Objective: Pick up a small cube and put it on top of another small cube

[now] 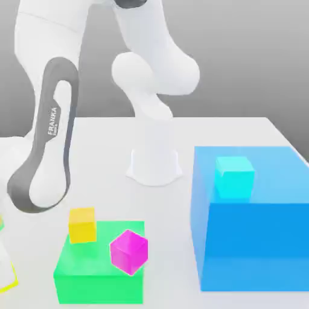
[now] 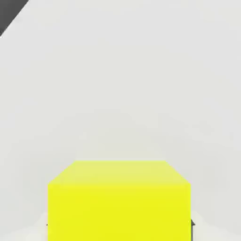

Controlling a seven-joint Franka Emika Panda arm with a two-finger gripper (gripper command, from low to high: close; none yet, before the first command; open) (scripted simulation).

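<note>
— Since the hand view sits so close, where is the lemon-yellow cube (image 2: pixel 120 202)?

— Right under the hand camera, glossy and plain, with only pale tabletop (image 2: pixel 117 70) beyond it. In the exterior view a thin yellow edge (image 1: pixel 15 279) shows at the tabletop's front corner on the exterior view's left; it may be that same cube, but too little of it shows to be sure.

— And the jaws?

— I cannot tell whether they are wide, narrow or holding the cube.

— The amber cube (image 1: pixel 82 224)?

— It rests on the green block (image 1: pixel 90 274), at that block's far corner on the exterior view's left. A magenta cube (image 1: pixel 128 251) stands on the same block, turned askew, nearer the front edge and apart from the amber one.

— What else?

— A big blue block (image 1: pixel 253 247) by the tabletop's edge on the exterior view's right carries a cyan cube (image 1: pixel 234 177) on its top. The arm's base (image 1: pixel 154 164) stands mid-tabletop behind both blocks, and the white arm (image 1: pixel 51 121) bends down toward the front corner on the exterior view's left.
</note>
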